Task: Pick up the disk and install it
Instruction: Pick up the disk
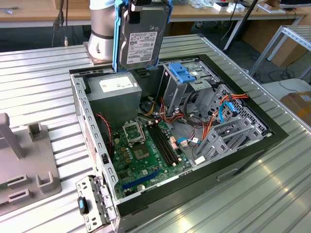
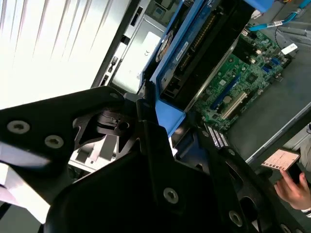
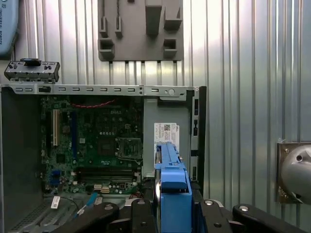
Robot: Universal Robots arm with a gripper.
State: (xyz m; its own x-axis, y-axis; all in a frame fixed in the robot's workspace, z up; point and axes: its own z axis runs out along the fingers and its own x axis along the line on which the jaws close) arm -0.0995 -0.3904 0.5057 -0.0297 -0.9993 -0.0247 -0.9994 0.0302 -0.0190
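Disk: upright, label outward, pinched by its blue frame in the gripper, aloft over the open computer case's far side.

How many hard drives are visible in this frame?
1: the disk, held aloft over the computer case near its power supply. Others may be hidden inside the drive cage.

Black gripper clamped on the disk with blue frame, green circuit board beyond it, grey box beside, a hand holding a card.
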